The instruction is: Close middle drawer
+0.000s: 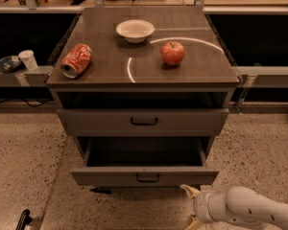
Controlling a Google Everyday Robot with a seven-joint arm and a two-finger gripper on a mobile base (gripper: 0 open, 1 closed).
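Note:
The middle drawer is a wide grey-brown drawer with a low flat front and a small dark loop handle. It stands partly pulled out below the shut top drawer, and its box is dark and looks empty. My gripper is at the bottom of the view, just below and in front of the drawer front's right part. Its tan fingers are spread apart and hold nothing. The upper finger is close under the front's lower edge. The lowest drawer is hidden under the open one.
On the cabinet top lie a crushed red can, a white bowl and a red apple. A white cup and a dark bowl sit on a shelf at left. Speckled floor surrounds the cabinet.

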